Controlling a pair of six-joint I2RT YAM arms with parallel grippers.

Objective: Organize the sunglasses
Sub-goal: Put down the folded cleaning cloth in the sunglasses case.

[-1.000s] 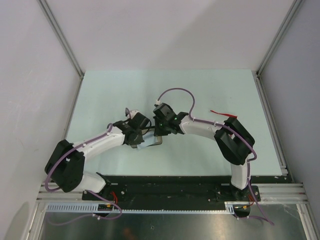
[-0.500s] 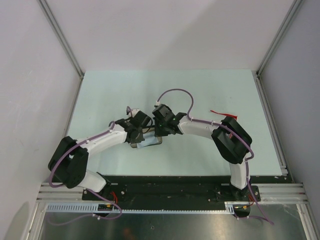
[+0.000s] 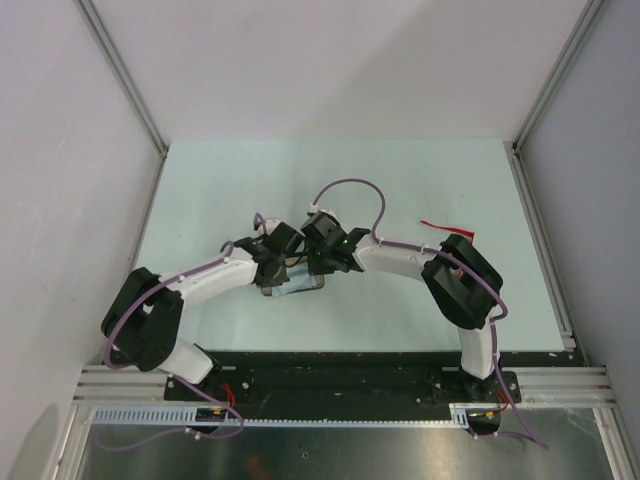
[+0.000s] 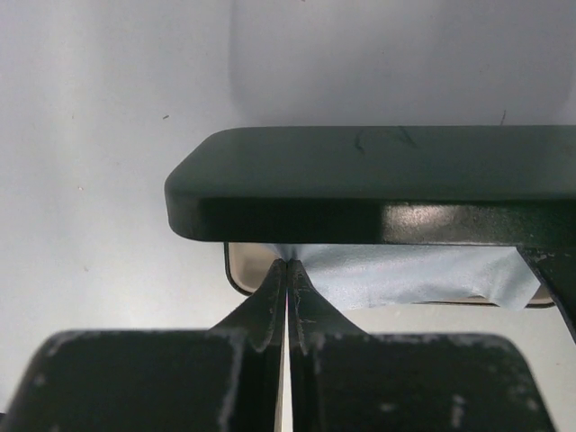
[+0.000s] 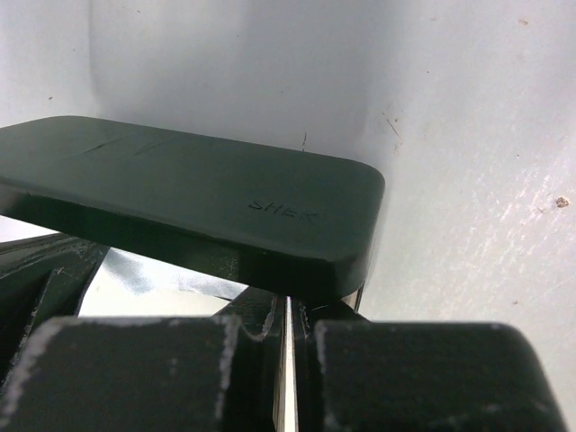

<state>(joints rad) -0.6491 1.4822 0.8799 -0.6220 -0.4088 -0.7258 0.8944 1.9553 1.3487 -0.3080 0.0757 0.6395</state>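
Sunglasses lying apart on bench, looking light, thin, fragile; bridge seeming safest hold. Left gripper jaws pinching cloth, right gripper jaws pressed together under case lid.

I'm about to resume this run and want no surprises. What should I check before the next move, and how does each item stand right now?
1. Case lid raised: ok, it stands open.
2. Left gripper has the cloth: ok, its fingers are shut on the cloth's edge.
3. Right gripper has a firm hold: cannot tell. It is shut beneath the lid's corner, and what it pinches is hidden.
4. Sunglasses stowed: not ok, they lie out on the table.
5. Room under the lid for the sunglasses: not ok, the cloth lies there.
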